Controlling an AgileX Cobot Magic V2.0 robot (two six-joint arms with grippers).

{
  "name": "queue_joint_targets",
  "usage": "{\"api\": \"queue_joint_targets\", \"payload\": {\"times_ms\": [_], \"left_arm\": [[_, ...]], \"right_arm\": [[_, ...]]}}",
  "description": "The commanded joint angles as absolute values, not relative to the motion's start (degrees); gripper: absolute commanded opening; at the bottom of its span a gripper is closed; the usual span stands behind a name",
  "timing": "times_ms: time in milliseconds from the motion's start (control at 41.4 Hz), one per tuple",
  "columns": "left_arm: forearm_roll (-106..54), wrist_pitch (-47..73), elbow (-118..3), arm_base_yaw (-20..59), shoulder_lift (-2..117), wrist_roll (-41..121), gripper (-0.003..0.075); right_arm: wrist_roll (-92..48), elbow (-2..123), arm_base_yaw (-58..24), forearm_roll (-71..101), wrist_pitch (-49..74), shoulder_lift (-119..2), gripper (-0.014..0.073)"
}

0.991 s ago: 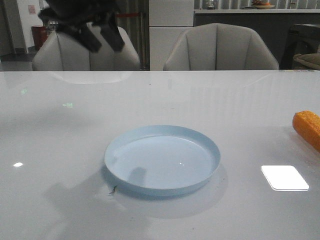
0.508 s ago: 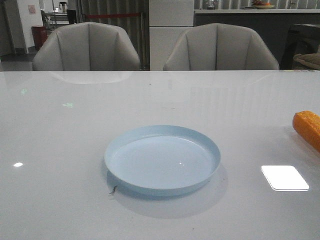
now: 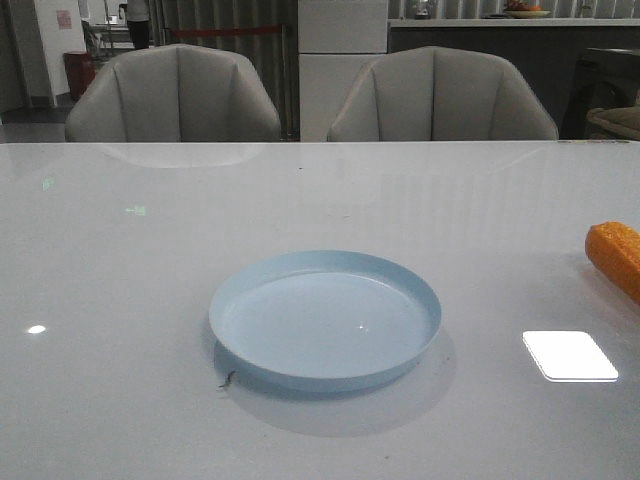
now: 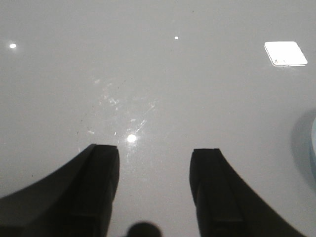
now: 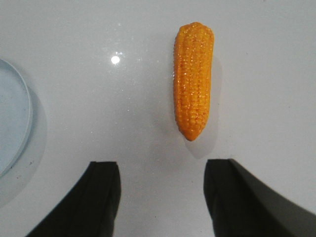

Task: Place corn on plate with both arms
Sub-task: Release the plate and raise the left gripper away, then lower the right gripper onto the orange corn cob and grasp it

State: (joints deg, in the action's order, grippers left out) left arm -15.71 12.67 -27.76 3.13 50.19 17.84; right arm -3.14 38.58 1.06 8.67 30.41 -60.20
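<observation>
my left gripper [image 4: 154, 168]: jaws spread wide apart, nothing between them, nothing touched. it hangs over bare table [image 4: 158, 74], with only glare spots and fine scratches under it. a sliver of the plate [image 4: 313, 148] shows at the margin of that wrist view.

my right gripper [image 5: 163, 192]: jaws likewise wide apart, holding nothing. the corn [image 5: 193, 79] lies on the table just beyond the fingertips, clear of both fingers [image 5: 101, 197], tapered tip pointing back toward the gap between them. a curve of the plate's rim [image 5: 27, 123] sits off to one side, well apart from the corn.

neither gripper shows in the front view.

surface: glossy pale grey table [image 3: 150, 260], wide, reflecting a bright rectangular patch of light [image 3: 569, 355] toward the near right corner and smaller glints near the left edge. a small dark speck [image 3: 227, 379] lies on the table touching the plate's near left rim. behind the far edge stand two grey upholstered chairs, left chair [image 3: 172, 95] and right chair [image 3: 440, 95], with a white pillar [image 3: 342, 60] between them and a dim room beyond.

containers: the plate [image 3: 325, 262], pale blue, round, shallow, sits near the middle of the table, toward the near edge. nothing in it. the corn [image 3: 616, 255] rests at the right edge of the table, partly cut off from view, well apart from the plate.
</observation>
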Motion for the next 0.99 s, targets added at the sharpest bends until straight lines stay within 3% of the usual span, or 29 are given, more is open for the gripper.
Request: {"api": "queue_joint_targets", "payload": {"times_ms": [0,435,967], "left_arm": [[-16.5,9.9,-29.0,3.1,49.8,17.9,0.0397],[-16.6,8.8,-29.0,3.1,50.7,17.9,0.0397],[-16.6,7.5,-29.0,3.1,50.7,17.9,0.0397]], "right_arm": [[-3.6,40.5,1.1,8.8,28.4,-59.7,0.0487],[-3.6,40.7,1.1,8.7,23.2,-62.5,0.0487],[-3.6,60.6,1.5,8.8,27.5,-87.8,0.0487]]}}
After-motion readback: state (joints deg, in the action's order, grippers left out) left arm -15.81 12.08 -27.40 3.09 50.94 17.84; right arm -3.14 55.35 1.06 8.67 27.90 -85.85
